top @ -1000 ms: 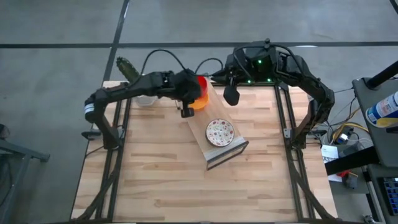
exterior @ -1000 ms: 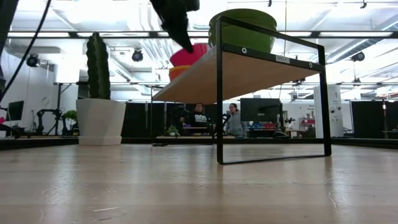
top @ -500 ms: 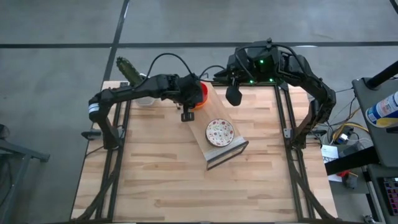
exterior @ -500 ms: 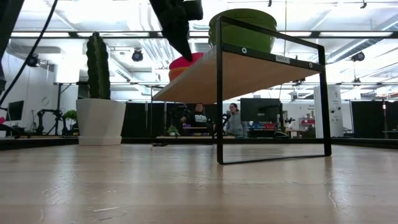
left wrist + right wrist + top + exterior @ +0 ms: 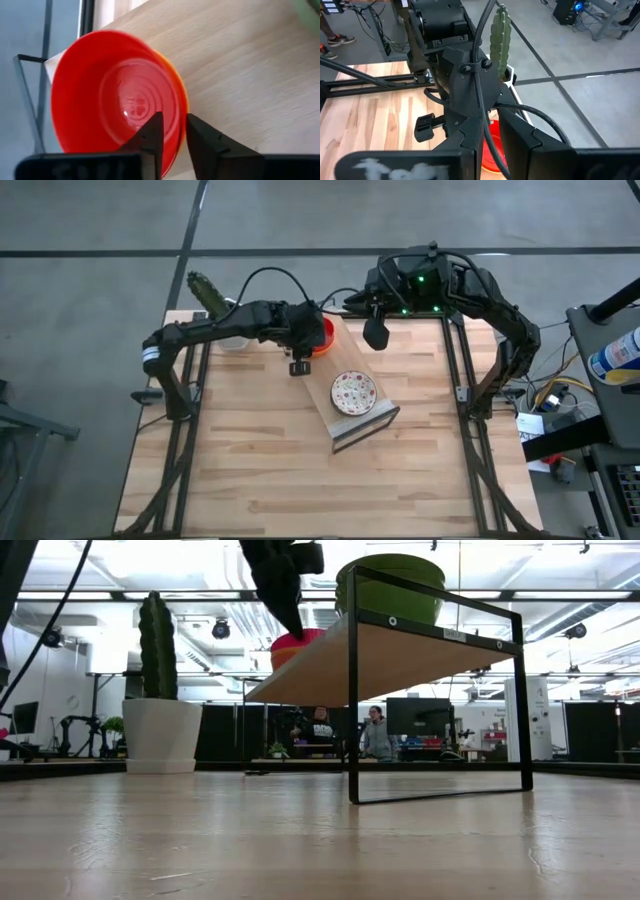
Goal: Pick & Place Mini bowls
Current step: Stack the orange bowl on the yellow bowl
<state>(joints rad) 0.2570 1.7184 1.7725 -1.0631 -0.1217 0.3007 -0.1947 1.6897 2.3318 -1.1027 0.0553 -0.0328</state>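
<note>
A red mini bowl (image 5: 115, 95) sits nested in an orange mini bowl (image 5: 184, 100) at the far end of a raised wooden shelf (image 5: 375, 415). My left gripper (image 5: 174, 122) is opening on the red bowl's rim; in the high view it reaches in from the table's left (image 5: 308, 340). A white red-speckled bowl (image 5: 353, 392), green outside (image 5: 390, 585), rests on the shelf's near end. My right gripper (image 5: 374, 333) hovers by the shelf's far end, fingers (image 5: 470, 142) a narrow slit apart, holding nothing. The other bowls are out of view. My left gripper straddles the red bowl's rim (image 5: 173, 142) on the side nearest the wrist. One finger (image 5: 150, 137) is inside the bowl and the other stands outside the nested rims. The fingers slant down from above (image 5: 280, 590). The bowl rests level in the orange bowl (image 5: 283, 653).
A cactus in a white pot (image 5: 160, 730) stands at the table's far left corner (image 5: 232, 340), close behind my left arm. The shelf's black metal frame (image 5: 352, 690) stands on the table's middle. Bare wooden tabletop (image 5: 250, 470) lies toward the near edge. People show in the room beyond.
My left gripper has moved down a little, lowering the red bowl from a raised, tilted pose above the orange bowl until it sits nested and level in it. The right arm has kept still.
</note>
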